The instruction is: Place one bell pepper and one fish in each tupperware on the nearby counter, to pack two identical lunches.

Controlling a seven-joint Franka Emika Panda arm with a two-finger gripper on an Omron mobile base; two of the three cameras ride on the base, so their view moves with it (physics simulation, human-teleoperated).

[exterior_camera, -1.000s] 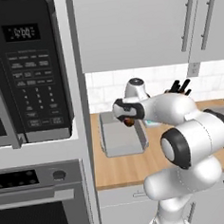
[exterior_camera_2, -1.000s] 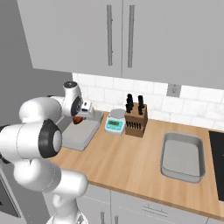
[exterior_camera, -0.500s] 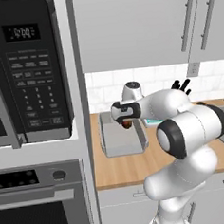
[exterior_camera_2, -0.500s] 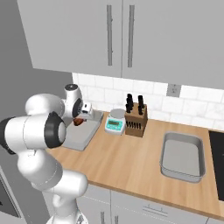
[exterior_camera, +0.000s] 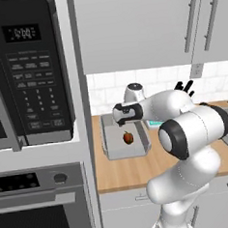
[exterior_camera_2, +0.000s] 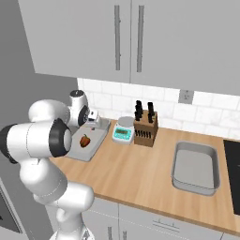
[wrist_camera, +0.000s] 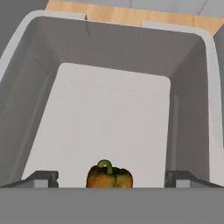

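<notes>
A bell pepper, orange-red with a green stem, lies on the floor of the left grey tupperware, between my spread fingertips. My gripper is open just above it and holds nothing. From the base views the pepper rests in that tupperware on the wooden counter, with the gripper hovering over it. A second grey tupperware stands further right with nothing in it. The fish is out of view.
A teal kitchen scale and a wooden knife block stand by the tiled backsplash. A black stovetop borders the counter's right end. A microwave and an oven rise left of the counter.
The gripper has opened and let go of the bell pepper, which now lies on the tupperware floor. The arm has stayed over the left tupperware.
</notes>
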